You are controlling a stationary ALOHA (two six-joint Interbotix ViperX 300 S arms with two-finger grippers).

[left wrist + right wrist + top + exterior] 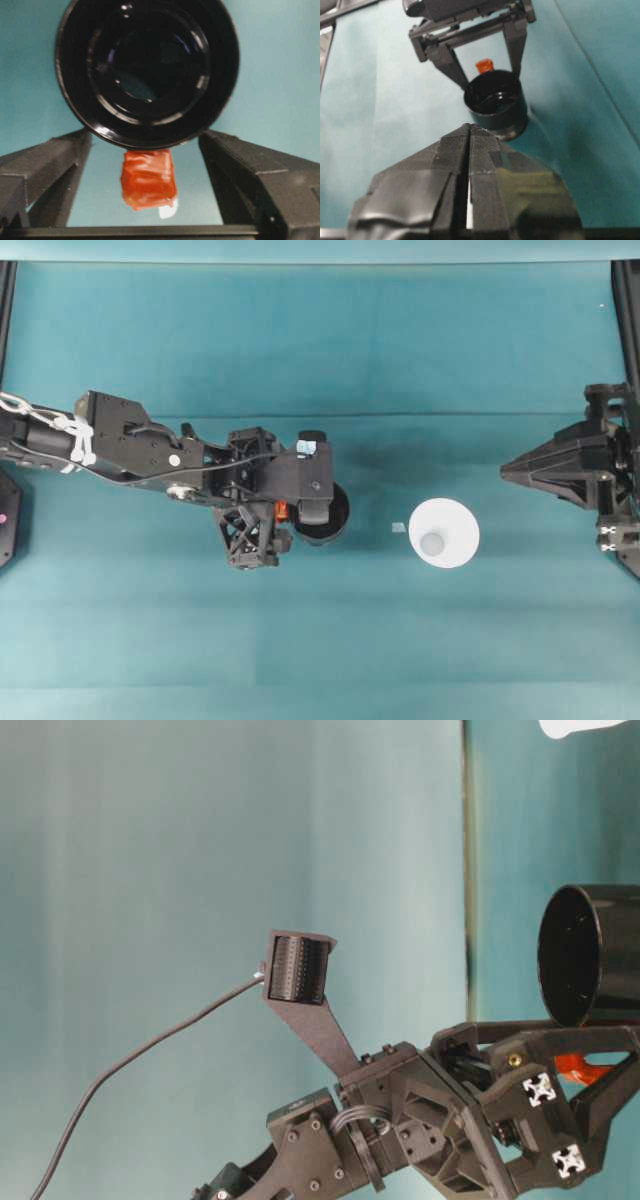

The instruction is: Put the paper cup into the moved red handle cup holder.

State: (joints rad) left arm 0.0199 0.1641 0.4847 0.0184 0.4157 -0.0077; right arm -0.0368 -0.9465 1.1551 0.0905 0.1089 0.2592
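Observation:
The glossy black red handle cup holder (326, 514) stands upright left of the table's middle, mouth up and empty (147, 70). Its red-orange handle tab (149, 179) points toward my left gripper (297, 512), which is open. The tab lies in the gap between the fingers (47, 167) and touches neither. The white paper cup (443, 532) stands alone to the right of the holder, a hand's width off. My right gripper (512, 472) hovers shut at the table's right side, pointing at the holder (495, 102). The table-level view has the holder (590, 955) and tab (578, 1068).
A tiny pale scrap (398, 528) lies on the teal cloth (320, 640) between holder and cup. Black frame posts stand at the far left and right edges. The left arm's white cable bundle (60, 430) trails at the left.

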